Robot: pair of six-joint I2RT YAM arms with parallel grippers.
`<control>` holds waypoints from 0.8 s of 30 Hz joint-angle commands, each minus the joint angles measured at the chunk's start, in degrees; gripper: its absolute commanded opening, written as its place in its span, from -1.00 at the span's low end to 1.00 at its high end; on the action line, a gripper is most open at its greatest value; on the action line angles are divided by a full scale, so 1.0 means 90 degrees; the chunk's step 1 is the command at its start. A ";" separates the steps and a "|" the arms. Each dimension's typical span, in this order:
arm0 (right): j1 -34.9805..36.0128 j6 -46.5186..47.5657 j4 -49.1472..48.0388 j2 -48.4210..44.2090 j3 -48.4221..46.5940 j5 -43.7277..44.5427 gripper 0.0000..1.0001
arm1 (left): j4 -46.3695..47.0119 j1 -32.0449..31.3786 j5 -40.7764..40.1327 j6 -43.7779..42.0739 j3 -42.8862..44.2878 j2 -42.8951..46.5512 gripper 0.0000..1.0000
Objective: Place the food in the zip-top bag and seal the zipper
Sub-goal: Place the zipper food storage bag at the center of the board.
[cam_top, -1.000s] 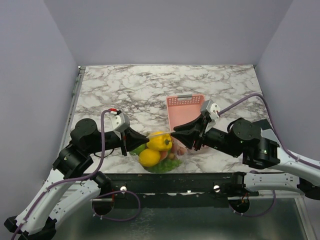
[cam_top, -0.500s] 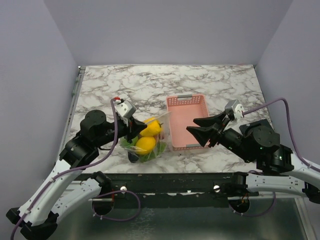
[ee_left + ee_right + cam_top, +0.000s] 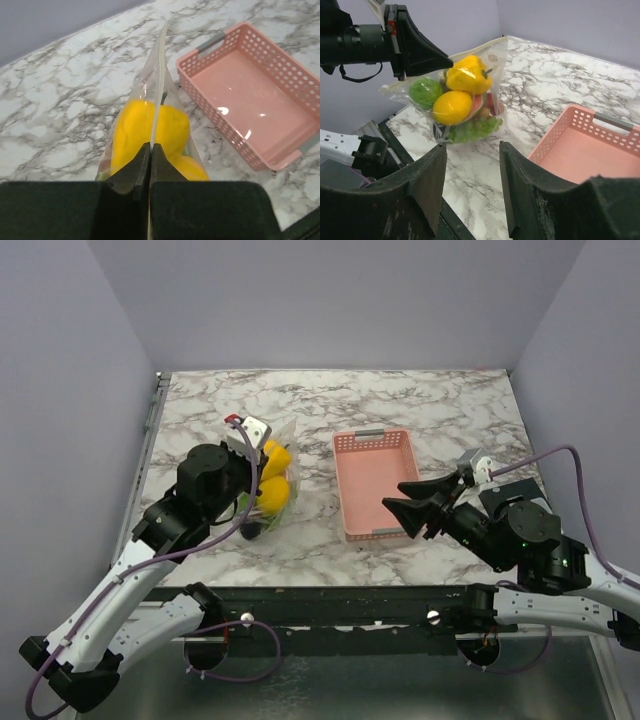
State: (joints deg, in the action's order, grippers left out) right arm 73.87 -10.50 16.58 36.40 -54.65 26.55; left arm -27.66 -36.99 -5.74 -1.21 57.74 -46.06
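1. On my left wrist view, the left gripper (image 3: 150, 150) has its fingers pinched tight on the top edge of the zip-top bag (image 3: 145, 92). The zipper (image 3: 161, 65) runs straight away from the tips as one thin pale line, both sides lying together. I cannot tell whether it is pressed shut all along.
2. That view shows only yellow food (image 3: 150, 125) behind the plastic. The right wrist view looks at the bag side-on and gives me the rest: a yellow pepper (image 3: 467, 75), a yellow lemon (image 3: 451, 107), a round green fruit (image 3: 426, 91), green grapes (image 3: 475, 129) and a reddish piece (image 3: 487, 102), all inside.
3. The same side view shows the bag hanging from the left gripper by the middle of its top edge. Whether its bottom touches the marble table (image 3: 400, 400), I cannot tell.
4. From above, the bag sits over the left half of the table, apart from the pink basket (image 3: 375, 490), which has nothing in it.
5. The right gripper (image 3: 393, 494) hovers at the basket's near right edge, its fingers spread with nothing between them.
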 commanded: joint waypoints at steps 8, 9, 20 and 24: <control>0.0011 -0.0119 0.0128 -0.0319 0.0204 0.0300 0.05 | 0.1675 -0.0011 -0.2300 -0.1021 -0.0103 -0.0732 -1.00; 0.0006 -0.0120 0.0123 -0.0349 0.0232 0.0290 0.05 | 0.1793 -0.0011 -0.2414 -0.1118 -0.0119 -0.0841 -1.00; 0.0008 -0.0125 0.0127 -0.0640 0.0430 0.0211 0.05 | 0.3361 0.0466 -0.2936 -0.1813 -0.0250 -0.2009 -1.00; 0.0013 -0.0075 0.0160 -0.0735 0.0440 0.0181 0.05 | 0.3725 0.0669 -0.3090 -0.2219 -0.0059 -0.2493 -1.00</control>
State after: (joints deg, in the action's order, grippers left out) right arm 73.87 -11.14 16.84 31.00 -51.29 27.64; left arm -3.57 -32.56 -29.47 -16.12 53.89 -65.91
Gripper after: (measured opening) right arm 0.521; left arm 0.006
